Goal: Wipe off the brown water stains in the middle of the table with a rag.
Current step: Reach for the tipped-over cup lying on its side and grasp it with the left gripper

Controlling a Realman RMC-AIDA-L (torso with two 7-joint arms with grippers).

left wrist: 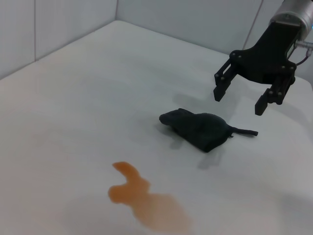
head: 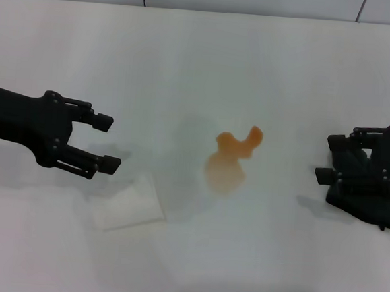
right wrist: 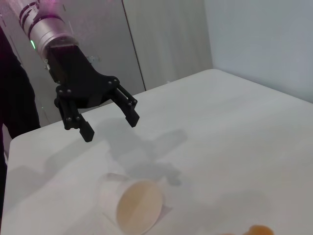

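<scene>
Two arms reach in over the white tabletop (head: 202, 58), one from each side, with the brown water stains (head: 231, 159) lying between them near the middle. Beside the stains, toward the robot's left, a white paper cup (head: 128, 207) lies on the surface. The right wrist view shows it tipped on its side there, its tan inside facing the camera.

On the robot's right, the black rag (left wrist: 198, 128) rests on the tabletop, well apart from the stains, with nothing between the two. In the head view the rag is mostly hidden under the right tool (head: 329, 156).

The left tool (head: 111, 139) hovers above the tabletop near the cup, its arm stretching in low from the side, fingers spread wide and grasping nothing. The right tool hangs just above the rag, pointing more sideways than down; its fingers (left wrist: 219, 90) are parted and released, clear of the cloth.

Smooth and faintly glossy, the tabletop shows soft shadows beneath both tools. The stains form a thin translucent orange-brown patch of irregular outline: a paler oval lobe and a darker forked lobe. The rag is a soft, lumpy heap of dark cloth with a thin tail-like strip (left wrist: 244, 131) trailing from one end.
</scene>
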